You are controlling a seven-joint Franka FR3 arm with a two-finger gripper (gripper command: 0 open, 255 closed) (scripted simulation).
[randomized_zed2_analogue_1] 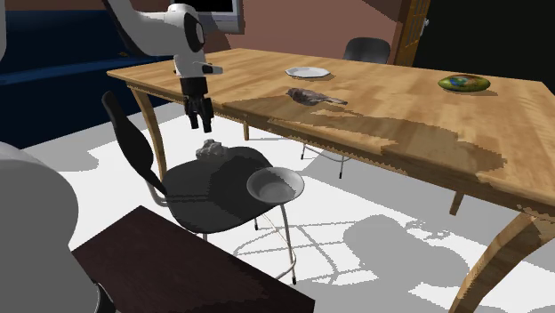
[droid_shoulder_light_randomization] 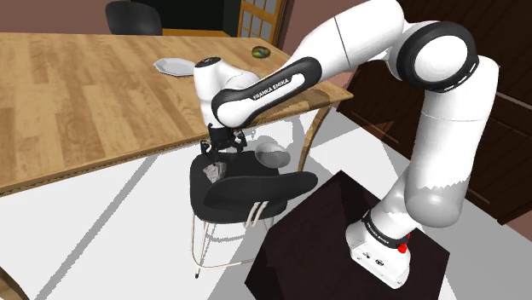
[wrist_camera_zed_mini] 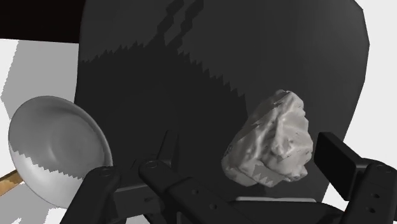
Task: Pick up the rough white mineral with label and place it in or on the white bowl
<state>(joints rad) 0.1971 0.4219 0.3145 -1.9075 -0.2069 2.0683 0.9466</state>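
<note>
A long wooden table [randomized_zed2_analogue_1: 400, 107] is spread across the far side of the second exterior view. The white arm [droid_shoulder_light_randomization: 358, 43] is bent over a black chair [randomized_zed2_analogue_1: 205, 196] that is placed at the table's near edge. A white bowl [randomized_zed2_analogue_1: 274, 185] is set at the seat's right rim in that view. The rough white mineral [randomized_zed2_analogue_1: 212, 148] is laid on the far left part of the seat, near the bowl but apart from it. The black gripper [randomized_zed2_analogue_1: 199, 121] is hung just above the mineral, fingers spread wide, nothing clasped. In the wrist view the mineral is seen between the fingers, touched by neither.
</note>
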